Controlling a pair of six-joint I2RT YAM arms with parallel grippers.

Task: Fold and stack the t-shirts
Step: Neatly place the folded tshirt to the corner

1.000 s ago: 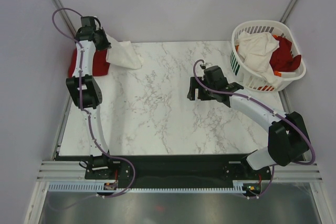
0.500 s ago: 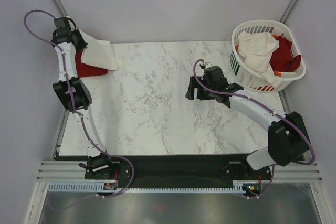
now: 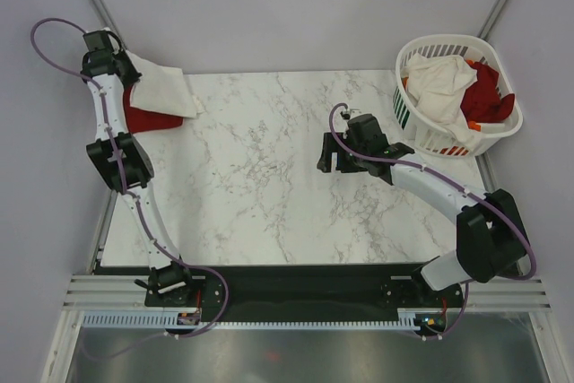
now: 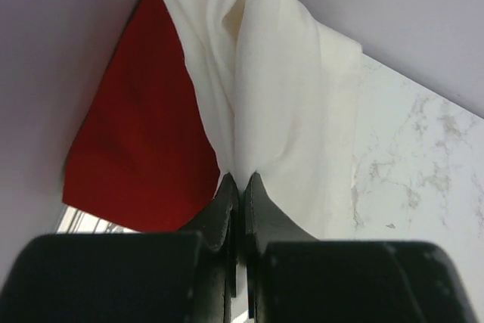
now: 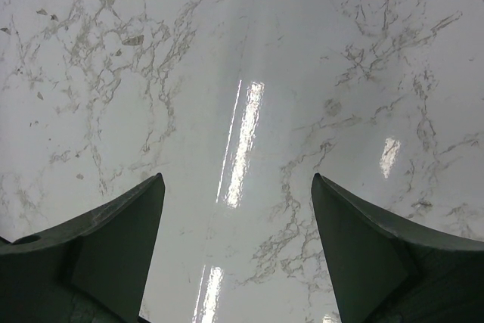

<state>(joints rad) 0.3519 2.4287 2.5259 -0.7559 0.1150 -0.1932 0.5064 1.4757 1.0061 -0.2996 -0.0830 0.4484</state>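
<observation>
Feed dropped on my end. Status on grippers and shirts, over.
Left gripper shut on cream shirt, far-left corner, partly over red shirt. Right gripper open, empty, above marble table. Spare shirts in basket. Nothing in the way.

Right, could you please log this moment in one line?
left gripper: shut on white t-shirt over red t-shirt | right gripper: open, empty, above table | basket: more shirts inside

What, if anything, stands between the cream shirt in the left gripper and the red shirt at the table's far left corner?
Nothing visible. The cream shirt hangs from the shut left gripper, partly over the red shirt; only the marble table shows beside them.
</observation>
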